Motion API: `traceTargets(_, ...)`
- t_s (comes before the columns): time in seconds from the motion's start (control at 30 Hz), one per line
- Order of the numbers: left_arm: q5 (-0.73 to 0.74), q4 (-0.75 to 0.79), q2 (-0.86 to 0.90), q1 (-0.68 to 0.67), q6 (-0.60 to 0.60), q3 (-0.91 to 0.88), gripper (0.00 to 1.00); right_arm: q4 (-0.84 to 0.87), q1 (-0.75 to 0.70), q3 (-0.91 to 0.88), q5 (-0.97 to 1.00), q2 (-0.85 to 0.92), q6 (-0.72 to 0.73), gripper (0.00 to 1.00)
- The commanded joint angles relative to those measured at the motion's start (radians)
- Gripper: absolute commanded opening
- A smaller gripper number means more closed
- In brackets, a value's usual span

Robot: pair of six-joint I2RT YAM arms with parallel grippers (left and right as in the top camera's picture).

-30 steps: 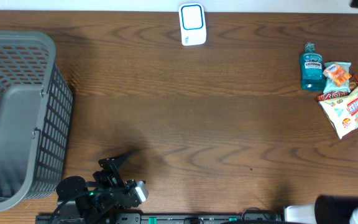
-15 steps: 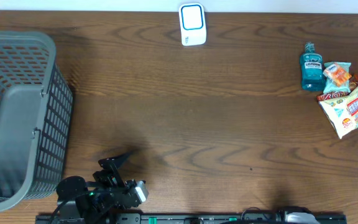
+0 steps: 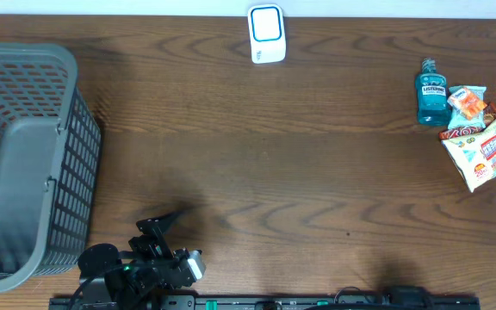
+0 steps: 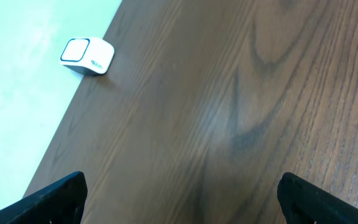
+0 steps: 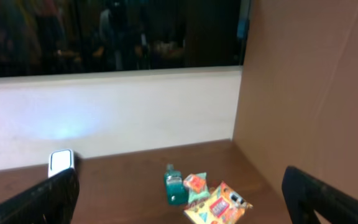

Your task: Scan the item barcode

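Observation:
The items lie at the table's right edge: a teal mouthwash bottle (image 3: 431,91) (image 5: 174,186), a small snack packet (image 3: 468,102) (image 5: 196,185) and a larger snack bag (image 3: 486,148) (image 5: 219,205). A white scanner with a blue face (image 3: 266,33) (image 4: 87,56) (image 5: 61,162) stands at the far edge, middle. My left gripper (image 4: 182,202) hovers open over bare wood near the front left, far from the items. My right gripper (image 5: 179,199) is open and empty, looking across the table at the items from a distance.
A large grey mesh basket (image 3: 76,172) fills the left side of the table. The left arm's base (image 3: 145,267) sits at the front edge. A pale wall runs behind the table's far edge.
A dark and white shape at the bottom right edge of the overhead view has gone out of frame. The left arm, the items and the scanner have not moved.

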Motion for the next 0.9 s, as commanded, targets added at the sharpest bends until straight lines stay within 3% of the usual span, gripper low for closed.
traceTargets(0.0, 0.017, -0.003, -0.004, 0.005, -0.016, 0.002, 0.98, 0.079, 0.000, -0.218, -0.027, -0.085, 0.011, 0.99)
traceTargets(0.57, 0.016, -0.003, -0.004, 0.005, -0.016, 0.002, 0.98, 0.920, -0.015, -1.379, -0.095, -0.571, 0.021, 0.99)
traceTargets(0.77, 0.017, -0.003, -0.004, 0.005, -0.016, 0.002, 0.98, 1.229, -0.072, -1.684, -0.213, -0.727, 0.021, 0.99)
traceTargets(0.87, 0.016, -0.003, -0.004, 0.005, -0.016, 0.002, 0.98, 1.357, -0.099, -1.788, -0.265, -0.723, 0.022, 0.99)
